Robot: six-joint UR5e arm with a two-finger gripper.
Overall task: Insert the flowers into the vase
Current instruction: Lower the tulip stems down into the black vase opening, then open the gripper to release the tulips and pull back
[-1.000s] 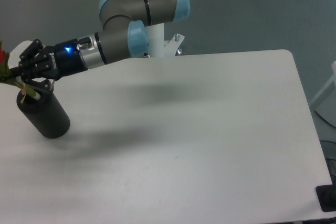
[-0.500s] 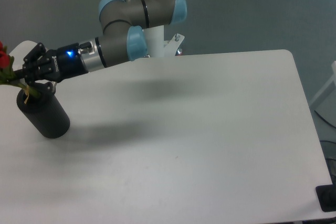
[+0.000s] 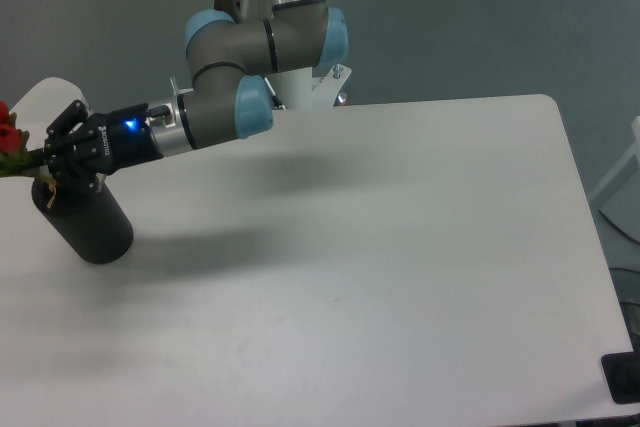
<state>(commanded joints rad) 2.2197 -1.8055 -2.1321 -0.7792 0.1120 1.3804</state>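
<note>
At far left of the frame we see the gripper [image 3: 50,160] clamped on the flowers [image 3: 12,147], red buds cut by the frame edge. Stems angle down into the mouth of the vase [image 3: 84,219], which stands on the table [image 3: 400,267] just below the gripper.

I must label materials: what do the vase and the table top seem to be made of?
Vase: matte black, without glare, perhaps plastic or rubber; the look leaves it open. Table top: smooth white surface with a soft sheen, probably laminate.

Matt black vase [image 3: 88,224] on a smooth, matt white table [image 3: 400,267]
</note>
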